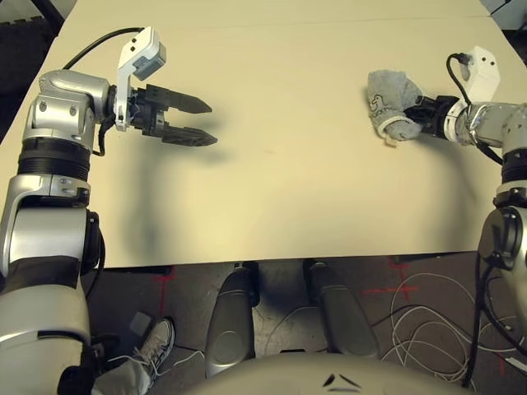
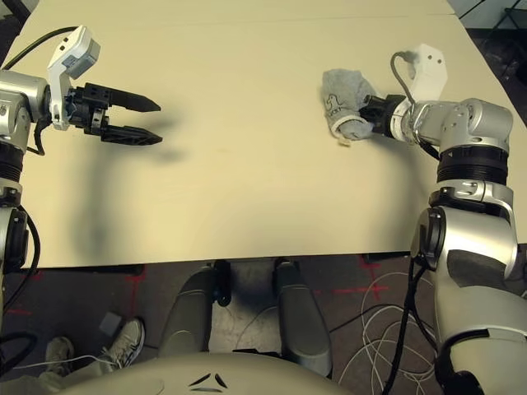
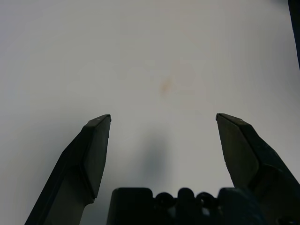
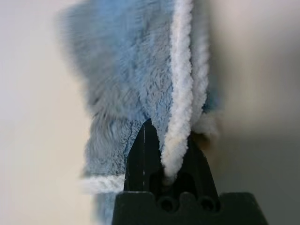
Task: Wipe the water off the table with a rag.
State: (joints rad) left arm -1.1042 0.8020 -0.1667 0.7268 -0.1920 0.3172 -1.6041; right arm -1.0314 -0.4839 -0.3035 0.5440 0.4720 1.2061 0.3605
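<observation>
Silver plating on the robot's left arm (image 1: 41,313) loomed nearest the camera, at 8 o'clock, with the pale table (image 1: 247,214) beyond. At about 11 o'clock, the left gripper (image 1: 214,125) held nothing, its 2 black fingers well apart above the tabletop. At 2 o'clock, the right gripper (image 1: 413,115) had its 2 fingers clamped on the grey-blue rag (image 1: 394,89), which bunched out past their tips; whether all of it lay on the tabletop, I could not tell.

As for progress, the rag was in hand, but 1 faint tan blotch (image 3: 166,86), probably water, lay near 12 o'clock in the left eye view, between the 2 grippers and nearer the left. By my judgement, wiping that spot was left to do, and the rag would need to travel toward 9 o'clock.

Among the views, the right wrist gave the white edging (image 4: 178,84) pinched between the fingers, while the left eye gave the dark printed mark (image 1: 376,104) on the cloth.
</observation>
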